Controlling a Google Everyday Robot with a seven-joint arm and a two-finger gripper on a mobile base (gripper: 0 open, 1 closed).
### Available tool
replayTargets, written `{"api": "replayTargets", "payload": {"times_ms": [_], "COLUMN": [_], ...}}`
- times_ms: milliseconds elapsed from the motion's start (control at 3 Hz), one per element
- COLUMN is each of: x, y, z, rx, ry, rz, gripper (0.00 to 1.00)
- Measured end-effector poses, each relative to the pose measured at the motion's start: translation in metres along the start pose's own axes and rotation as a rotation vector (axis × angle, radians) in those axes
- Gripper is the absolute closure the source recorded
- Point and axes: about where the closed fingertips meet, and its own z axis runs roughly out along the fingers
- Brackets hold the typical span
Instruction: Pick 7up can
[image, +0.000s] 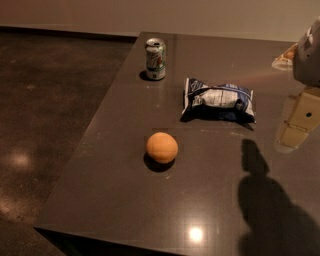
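Note:
The 7up can (155, 59) stands upright near the far left edge of the dark table (125, 200). It is silvery-white and green with a silver top. My gripper (296, 122) hangs at the right edge of the view, above the table's right side. It is far to the right of the can and nearer to me, and it touches nothing. Its pale body runs out of view at the upper right.
A blue-and-white crinkled chip bag (218, 101) lies between the can and the gripper. An orange (162, 147) sits in the middle of the table. The table's left edge drops to a dark floor (45, 100). The arm's shadow (270, 205) falls at the front right.

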Motion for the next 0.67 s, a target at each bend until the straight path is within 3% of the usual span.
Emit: {"api": "replayTargets", "payload": {"times_ms": [333, 667], "x": [-0.001, -0.021], "y": [-0.001, -0.032], "z": [0.001, 0.025], "rx": [0.0, -0.015], "ry": [-0.002, -0.057], "rz": [0.002, 0.056], "gripper": [0.0, 0.0]}}
